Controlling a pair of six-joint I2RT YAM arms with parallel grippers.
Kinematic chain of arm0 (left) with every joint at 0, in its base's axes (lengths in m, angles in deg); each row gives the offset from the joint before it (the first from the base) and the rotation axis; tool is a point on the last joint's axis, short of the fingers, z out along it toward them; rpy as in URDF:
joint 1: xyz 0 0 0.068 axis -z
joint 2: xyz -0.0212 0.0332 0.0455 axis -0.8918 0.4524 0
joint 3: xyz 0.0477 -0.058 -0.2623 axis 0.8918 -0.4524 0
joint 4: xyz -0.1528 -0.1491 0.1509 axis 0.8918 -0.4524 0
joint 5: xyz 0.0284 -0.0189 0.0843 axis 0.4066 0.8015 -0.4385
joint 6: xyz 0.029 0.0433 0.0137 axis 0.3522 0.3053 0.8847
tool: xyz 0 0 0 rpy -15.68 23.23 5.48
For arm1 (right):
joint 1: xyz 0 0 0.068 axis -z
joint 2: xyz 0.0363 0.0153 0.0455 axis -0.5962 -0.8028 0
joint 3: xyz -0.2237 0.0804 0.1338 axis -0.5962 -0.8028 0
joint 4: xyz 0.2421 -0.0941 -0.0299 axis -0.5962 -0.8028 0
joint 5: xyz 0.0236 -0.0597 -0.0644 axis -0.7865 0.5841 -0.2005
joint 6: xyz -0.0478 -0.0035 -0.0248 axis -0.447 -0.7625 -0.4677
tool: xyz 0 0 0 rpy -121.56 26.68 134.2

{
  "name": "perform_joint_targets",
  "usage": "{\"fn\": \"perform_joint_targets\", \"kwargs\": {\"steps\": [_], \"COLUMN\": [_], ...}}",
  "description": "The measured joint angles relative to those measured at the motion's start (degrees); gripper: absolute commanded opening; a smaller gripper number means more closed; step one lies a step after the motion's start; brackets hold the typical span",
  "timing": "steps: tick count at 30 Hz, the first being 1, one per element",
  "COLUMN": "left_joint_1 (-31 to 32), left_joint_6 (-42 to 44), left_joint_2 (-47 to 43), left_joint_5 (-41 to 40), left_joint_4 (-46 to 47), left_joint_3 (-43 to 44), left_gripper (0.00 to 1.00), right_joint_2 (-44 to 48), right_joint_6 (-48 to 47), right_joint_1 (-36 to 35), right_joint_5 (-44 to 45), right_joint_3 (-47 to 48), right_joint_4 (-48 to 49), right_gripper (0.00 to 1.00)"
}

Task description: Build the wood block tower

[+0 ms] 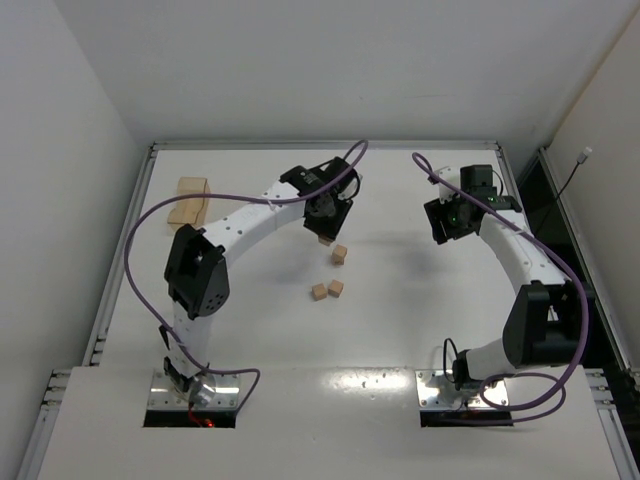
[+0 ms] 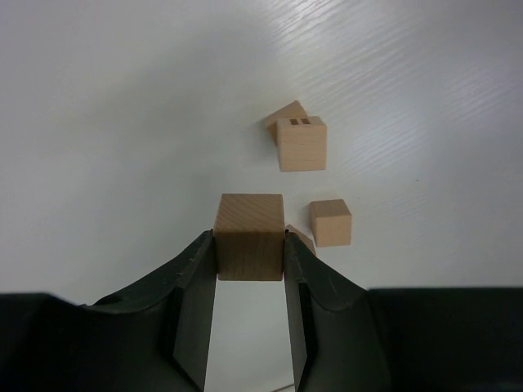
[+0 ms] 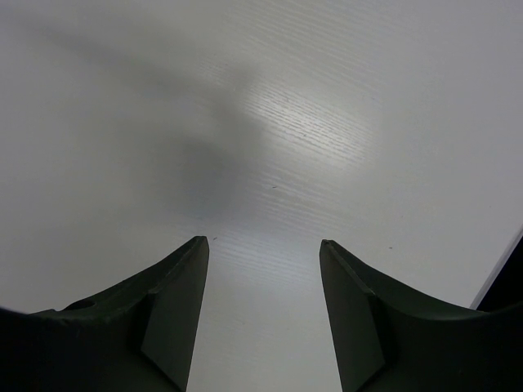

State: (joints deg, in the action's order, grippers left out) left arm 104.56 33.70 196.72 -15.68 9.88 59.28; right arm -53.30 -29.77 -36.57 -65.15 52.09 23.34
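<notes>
My left gripper [image 2: 249, 247] was clenched on one wooden cube [image 2: 249, 237], pinched only at the very tips of the fingers [image 2: 194, 282], with most of the block standing out beyond them. That shallow hold was my first worry: any bump or quick swing could have twisted the block in the jaws or let it slip out. It hung clear of the table [image 1: 420, 300]. A tower of two cubes already stood. The other cubes lay just ahead of the left gripper: two close beside my right-hand finger, one partly hidden by the held cube, and farther on the tower, its lower block turned askew. Because my fingers were much bulkier than the blocks, lowering onto any of them risked nudging a neighbour away or shoving the base sideways. A block set down off-centre, or released while tilted, would likely have tumbled. My right gripper [image 3: 263, 327] hung released and empty over bare table, well apart from the cubes. The wooden tray [image 1: 188, 200] sat near the far left corner.
</notes>
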Motion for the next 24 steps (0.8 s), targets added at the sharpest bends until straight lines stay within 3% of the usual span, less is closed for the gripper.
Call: {"fn": "perform_joint_targets", "kwargs": {"steps": [24], "left_joint_1": [4.3], "left_joint_6": [-7.2], "left_joint_2": [8.7], "left_joint_5": [-3.0], "left_joint_4": [0.0], "left_joint_3": [5.6], "left_gripper": [0.00], "right_joint_2": [-0.1], "right_joint_6": [0.4], "right_joint_1": [0.0], "right_joint_5": [0.1], "right_joint_3": [0.0], "right_joint_4": [-0.2], "right_gripper": [0.54]}}
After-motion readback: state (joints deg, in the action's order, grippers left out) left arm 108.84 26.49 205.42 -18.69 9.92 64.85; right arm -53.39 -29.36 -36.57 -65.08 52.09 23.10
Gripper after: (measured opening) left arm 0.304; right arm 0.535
